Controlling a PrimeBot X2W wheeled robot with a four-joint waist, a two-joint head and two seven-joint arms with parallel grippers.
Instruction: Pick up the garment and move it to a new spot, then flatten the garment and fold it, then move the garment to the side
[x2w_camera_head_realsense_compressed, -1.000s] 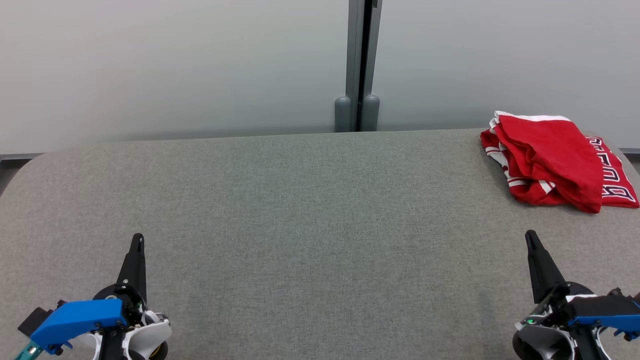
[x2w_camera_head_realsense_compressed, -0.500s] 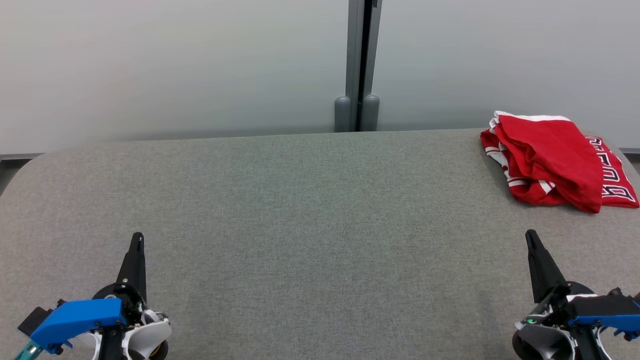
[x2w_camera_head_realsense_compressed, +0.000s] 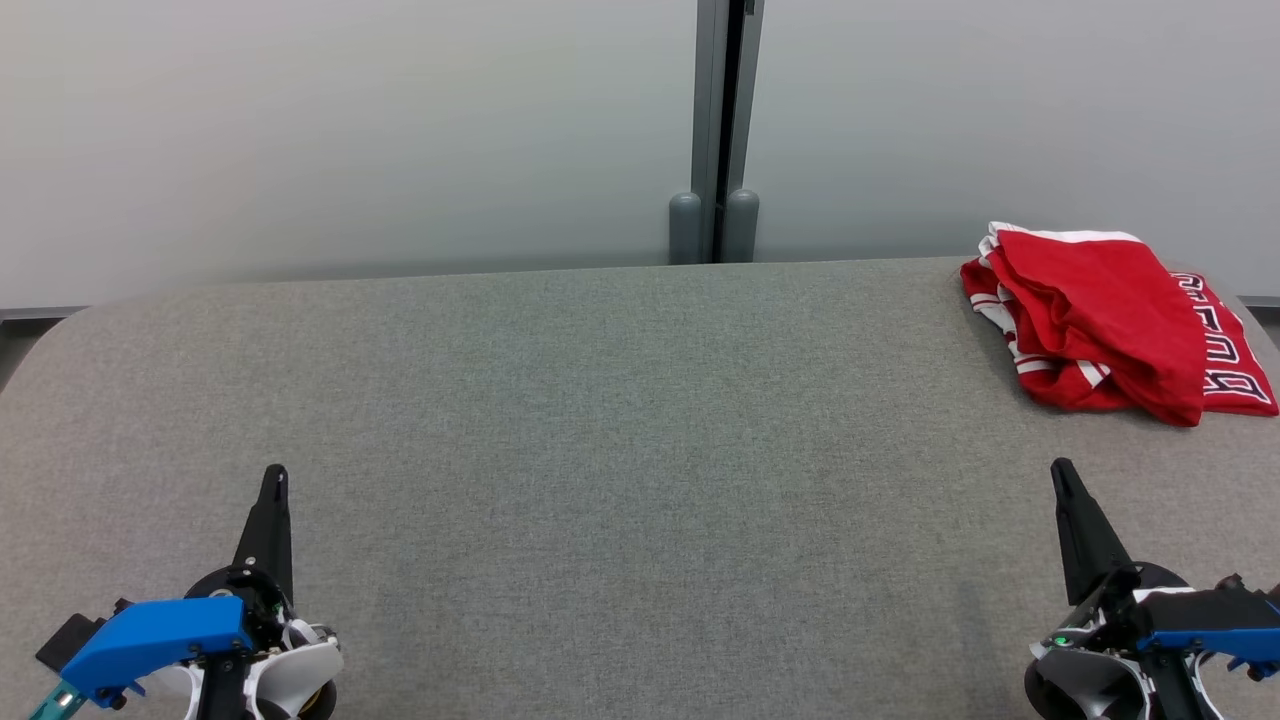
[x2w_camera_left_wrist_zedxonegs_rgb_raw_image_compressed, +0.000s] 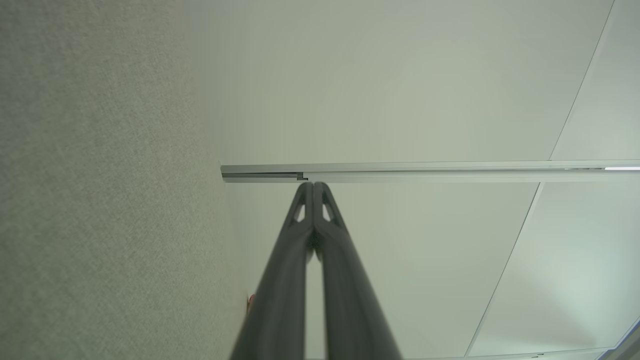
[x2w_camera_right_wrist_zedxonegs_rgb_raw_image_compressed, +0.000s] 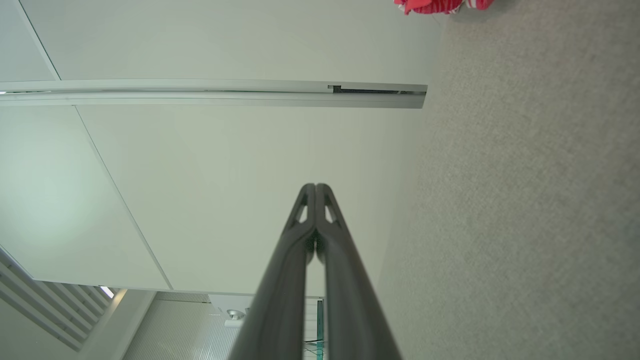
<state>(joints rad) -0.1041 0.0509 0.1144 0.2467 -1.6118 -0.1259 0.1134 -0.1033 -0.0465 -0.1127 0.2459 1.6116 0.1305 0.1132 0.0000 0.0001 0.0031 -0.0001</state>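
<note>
The red garment (x2w_camera_head_realsense_compressed: 1100, 320) lies crumpled at the far right corner of the bench (x2w_camera_head_realsense_compressed: 600, 400). It looks soft, light and floppy, best pinched at a raised fold. The left gripper (x2w_camera_head_realsense_compressed: 273, 478) and right gripper (x2w_camera_head_realsense_compressed: 1060, 472) sit near the front edge, jaws closed and empty.

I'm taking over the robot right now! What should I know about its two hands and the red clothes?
Left gripper: shut, empty, over the near left of the table.
Right gripper: shut, empty, near right.
Garment: red, a rumpled heap at the table's far right, touched by neither gripper.
Done: nothing that shows; it lies neither flat nor neatly folded.
Left: pick up, move, flatten, fold, set aside.
</note>
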